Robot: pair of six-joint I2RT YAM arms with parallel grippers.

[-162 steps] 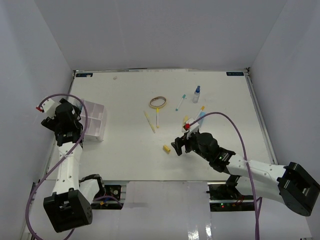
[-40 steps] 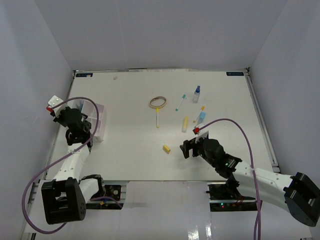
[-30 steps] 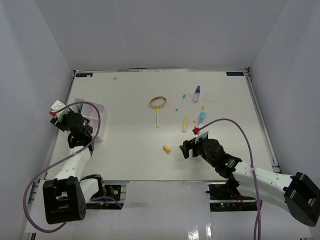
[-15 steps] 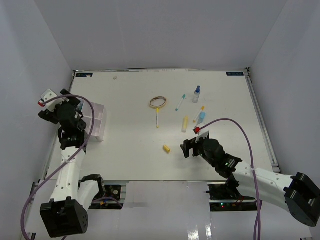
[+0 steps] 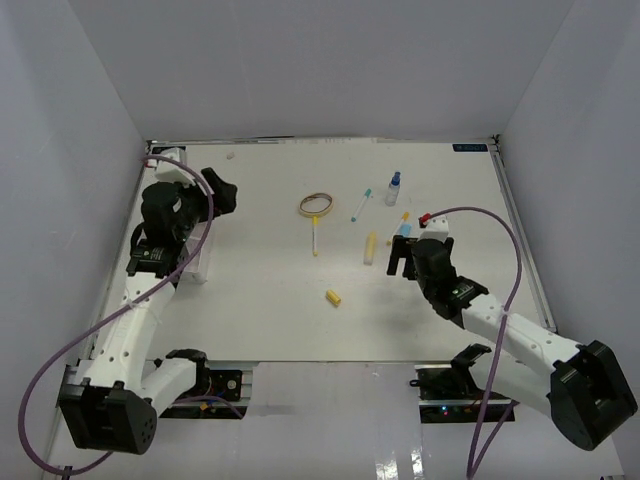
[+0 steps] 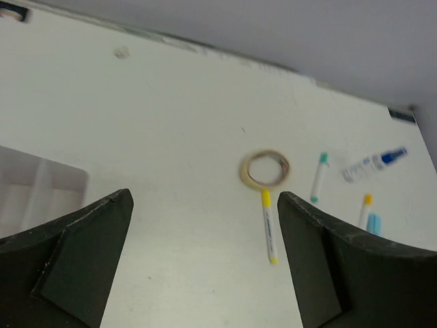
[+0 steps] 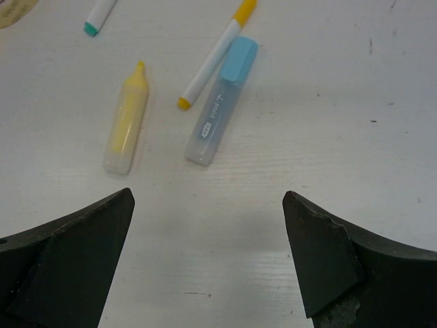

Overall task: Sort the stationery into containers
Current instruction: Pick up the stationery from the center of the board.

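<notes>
**Both tools spread, nothing held**

My left tool (image 6: 205, 198) gaped empty above the desk (image 6: 171, 102); tray (image 6: 34, 188) at lower left, tape ring (image 6: 265, 169) mid-frame. My right tool (image 7: 208, 198) gaped empty; yellow highlighter (image 7: 127, 123) and blue highlighter (image 7: 222, 99) lay upper centre.

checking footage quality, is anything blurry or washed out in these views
Left wrist: tape ring and bottle look soft; right wrist: yellow marker is crisp; top external: even light, glare on the glossy strip at the bottom.
</notes>
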